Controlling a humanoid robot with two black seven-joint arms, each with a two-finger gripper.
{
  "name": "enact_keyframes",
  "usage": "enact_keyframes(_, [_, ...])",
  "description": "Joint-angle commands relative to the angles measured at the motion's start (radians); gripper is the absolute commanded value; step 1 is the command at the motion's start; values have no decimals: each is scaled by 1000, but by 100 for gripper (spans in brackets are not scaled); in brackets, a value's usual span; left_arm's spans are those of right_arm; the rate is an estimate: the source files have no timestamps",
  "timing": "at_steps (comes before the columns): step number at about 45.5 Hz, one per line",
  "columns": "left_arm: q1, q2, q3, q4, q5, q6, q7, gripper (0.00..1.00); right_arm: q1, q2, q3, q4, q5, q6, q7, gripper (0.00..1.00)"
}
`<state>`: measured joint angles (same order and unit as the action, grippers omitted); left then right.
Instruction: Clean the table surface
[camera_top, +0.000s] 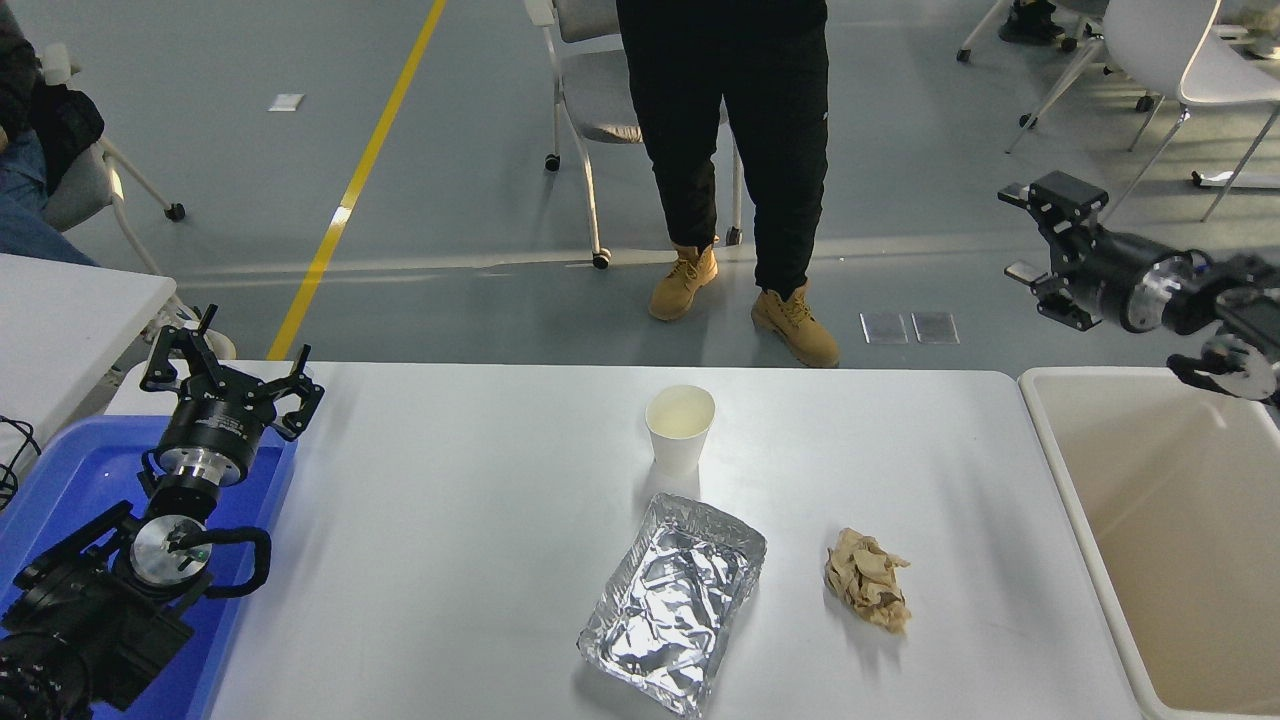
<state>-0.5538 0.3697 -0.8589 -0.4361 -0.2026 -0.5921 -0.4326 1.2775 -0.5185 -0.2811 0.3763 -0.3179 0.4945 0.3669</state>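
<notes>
Hanging above the far rim of the beige bin (1160, 540), the right gripper (1032, 232) points left with its black fingers spread wide and empty. Below it and to its left stretches the table surface (450, 520), matte white with rounded corners, its long axis running left to right; its near edge is cut off. On it stand a white paper cup (680, 428), a crinkled foil pouch (675, 603) and a crumpled brown paper wad (868, 579). The left gripper (232, 370) is parked, splayed open, over a blue tray (60, 470). A person (728, 150) stands beyond, cropped above the waist.
</notes>
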Motion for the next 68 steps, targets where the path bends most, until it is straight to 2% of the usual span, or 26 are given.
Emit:
enact_keyframes(1, [0, 0, 0, 0, 0, 0, 0, 100, 147, -1, -135, 36, -171, 110, 3, 98])
enact_keyframes(10, [0, 0, 0, -1, 0, 0, 0, 100, 221, 54, -135, 151, -443, 114, 3, 98])
enact_keyframes(19, [0, 0, 0, 0, 0, 0, 0, 100, 230, 233, -136, 161, -584, 114, 3, 98])
enact_keyframes(32, [0, 0, 0, -1, 0, 0, 0, 100, 266, 408, -135, 142, -606, 110, 4, 98])
enact_keyframes(41, [0, 0, 0, -1, 0, 0, 0, 100, 221, 518, -135, 69, -603, 84, 3, 98])
enact_keyframes(68, [0, 0, 0, -1, 0, 0, 0, 100, 36, 519, -138, -82, -606, -39, -3, 97])
